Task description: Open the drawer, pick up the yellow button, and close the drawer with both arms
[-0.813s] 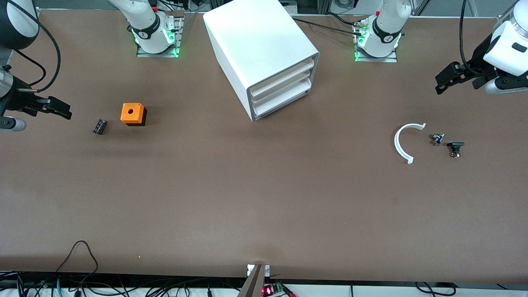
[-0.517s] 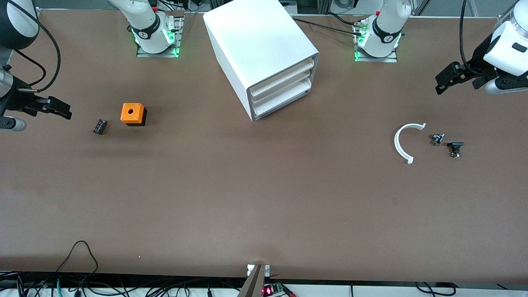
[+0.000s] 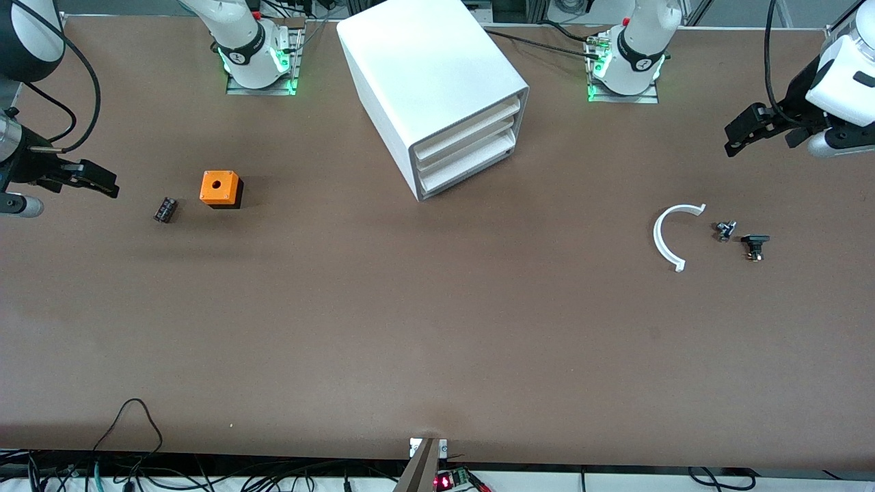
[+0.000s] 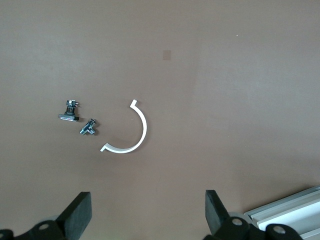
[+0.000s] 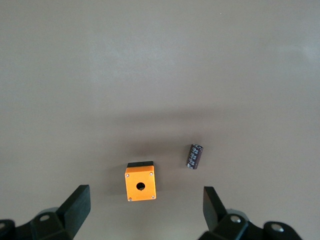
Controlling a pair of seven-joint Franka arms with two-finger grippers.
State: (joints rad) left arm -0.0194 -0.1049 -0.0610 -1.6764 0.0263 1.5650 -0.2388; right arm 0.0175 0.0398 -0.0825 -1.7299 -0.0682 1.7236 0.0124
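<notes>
Drawer cabinet [image 3: 437, 89]: your landmark, at the robots' edge of the table [image 3: 424, 328] between the two bases; the drawers look shut, so opening is not yet done.
Left gripper [image 3: 742, 128]: you see it up over bare table toward the left arm's end from the cabinet, fingers spread wide and empty, probably ready for a handle.
Right gripper [image 3: 96, 180]: up toward the right arm's end from the cabinet, fingers also wide, nothing held.
White arc [image 3: 666, 236]: nearer the front camera than the cabinet, under the left wrist.
Orange box [image 3: 220, 188]: toward the right arm's end from the cabinet.
Dark block [image 3: 165, 209]: just beside that box.
Small metal parts [image 3: 742, 238]: beside the arc.
Button: you cannot see it; likely inside a drawer.
</notes>
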